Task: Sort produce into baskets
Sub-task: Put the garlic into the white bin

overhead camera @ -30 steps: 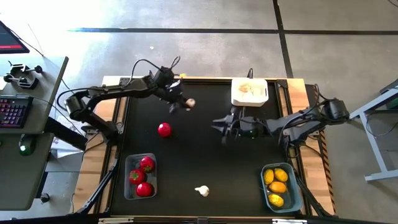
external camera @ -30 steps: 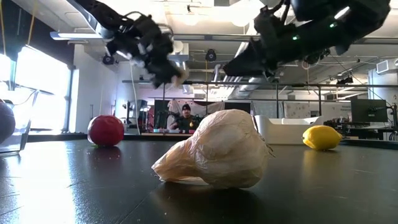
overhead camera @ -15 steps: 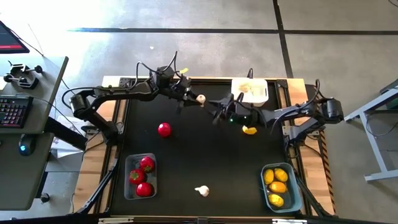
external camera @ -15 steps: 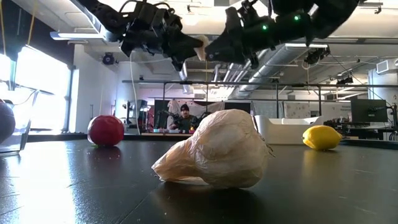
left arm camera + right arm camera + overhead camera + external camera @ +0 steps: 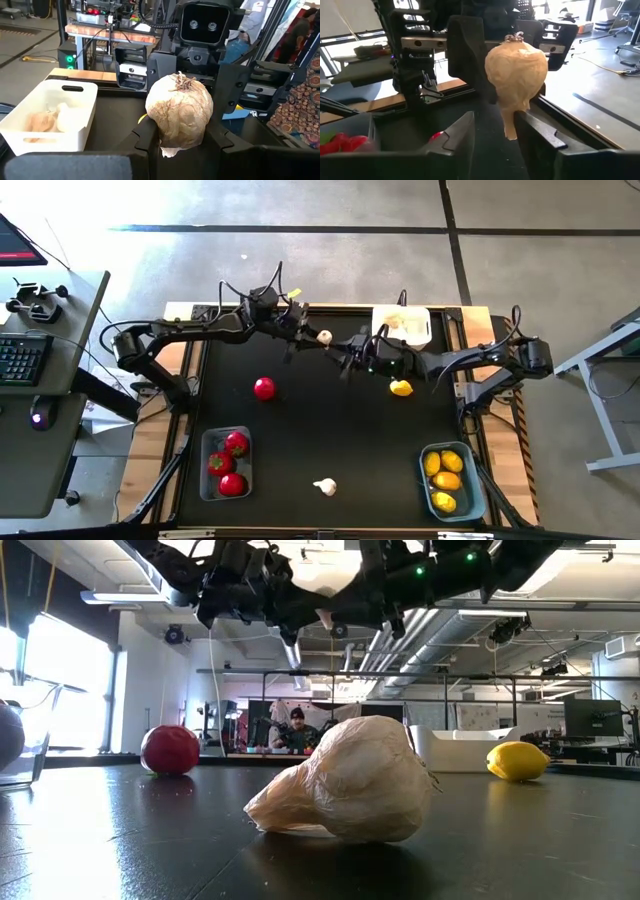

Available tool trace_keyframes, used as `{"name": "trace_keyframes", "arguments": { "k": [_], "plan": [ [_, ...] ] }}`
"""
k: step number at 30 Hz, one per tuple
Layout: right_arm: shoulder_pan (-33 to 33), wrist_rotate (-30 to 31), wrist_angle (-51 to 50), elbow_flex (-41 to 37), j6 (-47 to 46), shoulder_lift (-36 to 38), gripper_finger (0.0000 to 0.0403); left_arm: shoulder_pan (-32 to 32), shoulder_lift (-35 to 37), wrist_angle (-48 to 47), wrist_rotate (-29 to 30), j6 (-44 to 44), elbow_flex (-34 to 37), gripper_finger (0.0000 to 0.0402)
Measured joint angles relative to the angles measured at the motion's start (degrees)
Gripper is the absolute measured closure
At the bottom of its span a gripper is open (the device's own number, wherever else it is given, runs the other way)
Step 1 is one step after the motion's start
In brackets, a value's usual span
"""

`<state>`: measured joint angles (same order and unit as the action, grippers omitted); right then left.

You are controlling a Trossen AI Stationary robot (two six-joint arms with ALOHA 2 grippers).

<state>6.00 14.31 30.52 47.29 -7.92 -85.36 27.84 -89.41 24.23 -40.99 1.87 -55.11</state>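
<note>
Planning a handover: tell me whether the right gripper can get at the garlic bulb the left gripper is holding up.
Probably yes. The right gripper faces the garlic bulb held in the left gripper above the table; its open fingers are still short of the bulb, nothing between.

Black table [image 5: 330, 430] with three baskets, loose tomato [image 5: 264, 388], lemon [image 5: 401, 388], garlic [image 5: 324, 487].

Both grippers meet over the table's [image 5: 300, 430] far middle. Loose obstacles: red tomato [image 5: 264, 388] left of centre, lemon [image 5: 401, 388] right of centre, garlic bulb [image 5: 324, 486] near front edge. Between them, bare surface.
</note>
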Motion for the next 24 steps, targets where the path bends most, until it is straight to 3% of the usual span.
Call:
{"name": "trace_keyframes", "arguments": {
  "k": [6, 10, 13, 19, 24],
  "plan": [
    [-0.51, 0.94, -2.03, 0.07, 0.46, 0.37, 0.0276, 0.31, -0.04, -0.09, -0.28, 0.02, 0.02, 0.0328],
    [-1.95, 7.92, -4.88, 0.09, 1.5, 0.46, 0.0262, 0.32, 0.02, 0.56, -1.09, 0.02, -0.07, 0.0328],
    [-2.28, 9.48, -4.28, 0.09, 1.39, 0.68, 0.0241, 0.17, 0.02, 0.18, -1.11, 0.02, -0.07, 0.0328],
    [-1.8, 3.76, -1.84, 0.09, 1.95, 0.68, 0.0219, -0.14, 0.02, -0.25, -1.04, -0.03, -0.07, 0.0328],
    [-0.03, 0.4, -1.56, 0.09, 0.59, 0.68, 0.0253, -1.61, 0.02, -0.26, -0.32, -1.29, -0.07, 0.0328]
  ]
}}
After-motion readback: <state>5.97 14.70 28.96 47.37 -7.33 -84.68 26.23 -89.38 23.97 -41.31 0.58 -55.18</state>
